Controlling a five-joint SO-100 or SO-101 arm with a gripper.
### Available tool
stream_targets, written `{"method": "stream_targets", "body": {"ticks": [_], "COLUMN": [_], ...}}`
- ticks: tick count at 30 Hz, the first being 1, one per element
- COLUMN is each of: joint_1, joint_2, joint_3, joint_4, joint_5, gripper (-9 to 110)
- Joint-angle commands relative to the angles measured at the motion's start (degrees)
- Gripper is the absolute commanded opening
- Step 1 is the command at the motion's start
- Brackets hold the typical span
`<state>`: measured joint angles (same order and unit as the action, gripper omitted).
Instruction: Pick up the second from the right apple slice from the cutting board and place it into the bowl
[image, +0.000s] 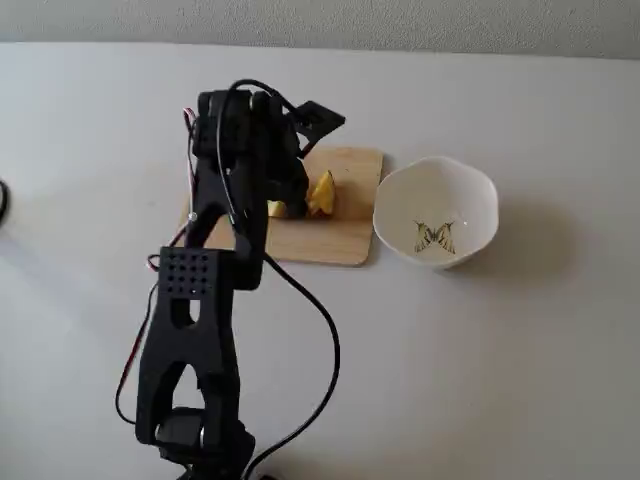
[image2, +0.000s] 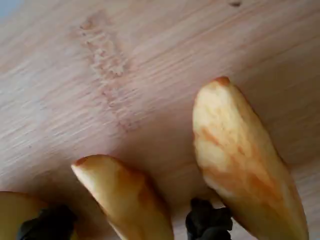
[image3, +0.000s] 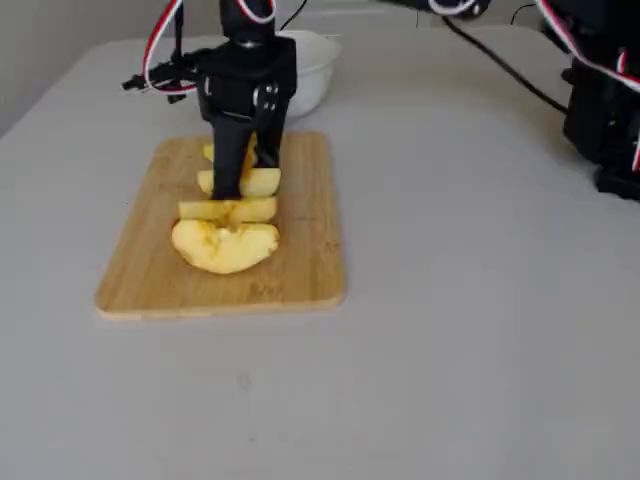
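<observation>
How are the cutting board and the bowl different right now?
The cutting board is flat, tan wood and rectangular; the bowl is deep, glossy white with a lobed rim. The board carries apple slices; the bowl holds none, showing only a butterfly drawing. Both rest on the table.

In a fixed view the board (image: 330, 225) lies on the worktop (image: 520, 350), with the bowl (image: 436, 211) just beside it at 3 o'clock. Slices (image3: 238, 182) sit in a row on the board, under the arm (image: 235, 190).
</observation>
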<state>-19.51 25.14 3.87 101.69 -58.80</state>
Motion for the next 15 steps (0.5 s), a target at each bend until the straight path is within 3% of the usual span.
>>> {"method": "stream_targets", "body": {"ticks": [1,15], "joint_1": [0.6,0.6], "joint_2": [-1.1,-2.1], "joint_3": [-8.9,-8.9], "joint_4": [2.5,2.7], "joint_5": [0.5,1.1], "gripper": [31,7]}}
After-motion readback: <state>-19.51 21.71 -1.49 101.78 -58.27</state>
